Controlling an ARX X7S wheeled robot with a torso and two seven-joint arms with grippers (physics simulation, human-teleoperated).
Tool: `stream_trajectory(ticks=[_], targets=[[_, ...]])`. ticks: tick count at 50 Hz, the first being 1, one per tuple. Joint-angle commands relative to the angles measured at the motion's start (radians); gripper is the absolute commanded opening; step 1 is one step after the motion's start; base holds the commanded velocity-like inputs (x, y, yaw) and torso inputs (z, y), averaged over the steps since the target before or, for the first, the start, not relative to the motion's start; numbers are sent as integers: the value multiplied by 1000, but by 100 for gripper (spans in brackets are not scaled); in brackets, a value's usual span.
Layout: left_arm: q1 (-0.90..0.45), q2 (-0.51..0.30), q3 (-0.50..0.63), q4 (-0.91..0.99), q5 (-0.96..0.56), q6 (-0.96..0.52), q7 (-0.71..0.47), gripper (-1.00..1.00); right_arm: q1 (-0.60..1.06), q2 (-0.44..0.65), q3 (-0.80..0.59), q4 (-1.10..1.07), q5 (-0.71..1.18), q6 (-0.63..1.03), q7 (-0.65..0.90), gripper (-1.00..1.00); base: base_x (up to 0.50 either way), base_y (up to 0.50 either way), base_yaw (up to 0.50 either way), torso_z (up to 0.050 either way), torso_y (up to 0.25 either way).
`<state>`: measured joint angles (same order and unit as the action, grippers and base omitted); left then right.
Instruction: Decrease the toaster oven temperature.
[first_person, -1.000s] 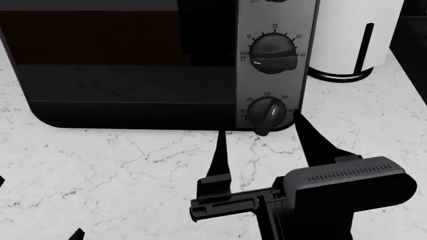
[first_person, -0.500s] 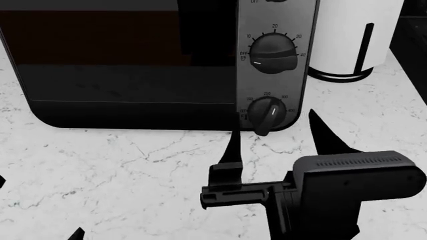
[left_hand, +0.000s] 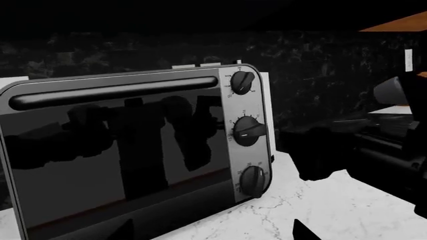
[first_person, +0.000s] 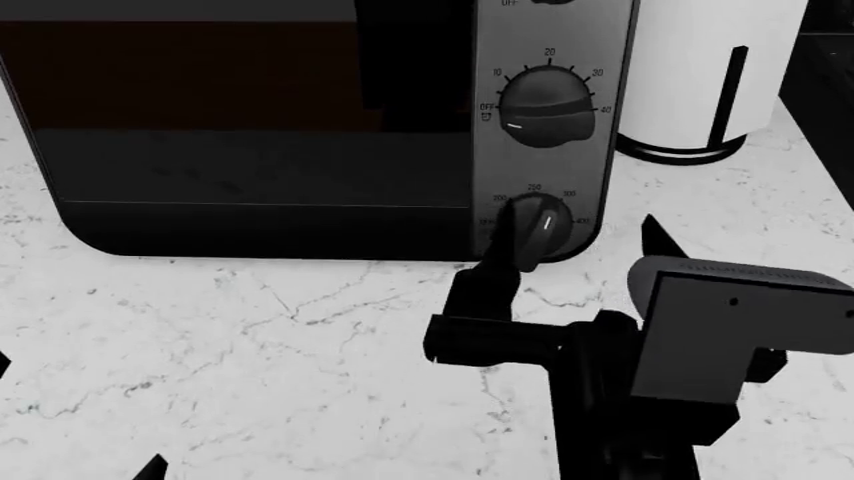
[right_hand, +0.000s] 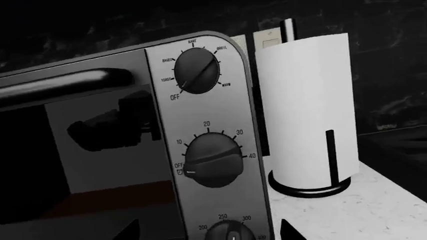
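Observation:
The toaster oven (first_person: 254, 120) has a dark glass door and a steel panel of black knobs. Its small temperature knob (first_person: 541, 225), ringed by 200-400 numerals, is the lowest one. My right gripper (first_person: 574, 245) is open right in front of this knob, one finger at its left edge and one to its right, not closed on it. In the right wrist view the knob (right_hand: 230, 234) sits between the gripper's (right_hand: 211, 230) dark fingertips. My left gripper (left_hand: 212, 232) is open and empty, well back from the oven (left_hand: 120, 150); the knob (left_hand: 253, 180) shows there too.
The bigger timer knob (first_person: 541, 105) marked OFF, 10 to 40 sits above the temperature knob. A function knob (right_hand: 195, 72) is at the panel's top. A white paper towel roll (first_person: 694, 70) on a black stand is right of the oven. The oven stands on a marble counter (first_person: 267, 340).
My right gripper has moved forward to the oven. Its fingers, which were short of the panel, now stand on either side of the temperature knob. The left gripper has not moved.

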<state>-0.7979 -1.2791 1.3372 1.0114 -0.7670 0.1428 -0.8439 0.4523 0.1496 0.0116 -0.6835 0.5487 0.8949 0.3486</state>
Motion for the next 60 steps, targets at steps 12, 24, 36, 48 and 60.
stream_trajectory(ticks=[12, 24, 36, 48, 60], targets=[[-5, -5, 6, 3, 2, 1, 1, 100, 39, -33, 17, 48, 61, 55, 60, 100, 0, 0, 0, 0, 0], [-4, 0, 11, -4, 7, 4, 0, 100, 46, -29, -1, 102, 42, 48, 93, 100, 0, 0, 0, 0, 0], [-3, 2, 16, -11, 10, 10, 0, 100, 48, -30, -21, 177, 36, -8, 72, 100, 0, 0, 0, 0, 0], [-6, 4, 21, -11, 10, 9, -2, 100, 54, -31, -28, 219, 52, -26, 67, 100, 0, 0, 0, 0, 0], [-8, 4, 26, -14, 12, 12, -3, 100, 72, -30, -43, 254, 62, -47, 60, 100, 0, 0, 0, 0, 0]])
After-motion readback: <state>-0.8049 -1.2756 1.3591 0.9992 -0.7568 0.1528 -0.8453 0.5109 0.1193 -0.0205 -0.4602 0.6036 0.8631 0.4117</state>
